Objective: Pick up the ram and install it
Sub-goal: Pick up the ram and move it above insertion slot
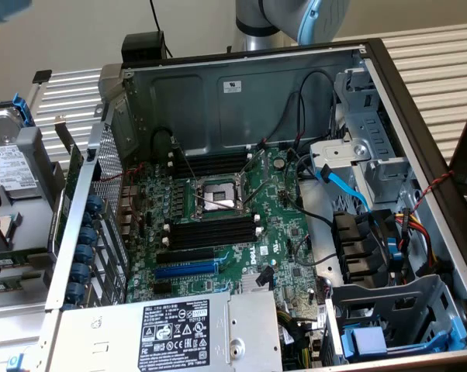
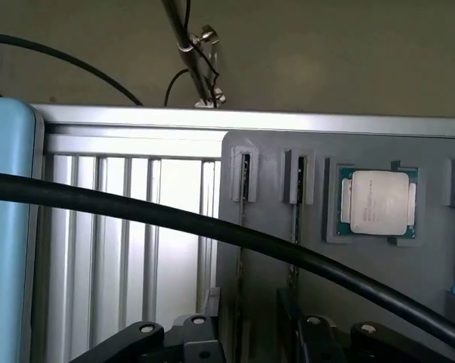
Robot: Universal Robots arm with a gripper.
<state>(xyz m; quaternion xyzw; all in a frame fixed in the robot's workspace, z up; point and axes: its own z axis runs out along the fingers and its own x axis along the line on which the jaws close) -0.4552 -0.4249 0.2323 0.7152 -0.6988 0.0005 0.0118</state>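
In the wrist view, a grey holder tray (image 2: 273, 249) has two narrow slots, and a thin board stands edge-on in each. These look like ram sticks (image 2: 242, 189), (image 2: 297, 189). The black links of my gripper (image 2: 258, 346) spread wide in front of the tray, below those slots, and nothing is between them. In the exterior view, the open computer case (image 1: 241, 93) shows the green motherboard (image 1: 280, 232). Long black memory slots (image 1: 210, 232) lie on both sides of the CPU socket (image 1: 218, 194). Part of my arm (image 1: 295, 19) shows above the case's back wall.
A CPU chip (image 2: 379, 203) sits in its own pocket on the tray beside the slots. A thick black cable (image 2: 212, 227) crosses the wrist view. Inside the case are a blue expansion slot (image 1: 185, 270), the power supply (image 1: 179, 329), blue and black cables (image 1: 350, 190) and drive cages (image 1: 389, 310).
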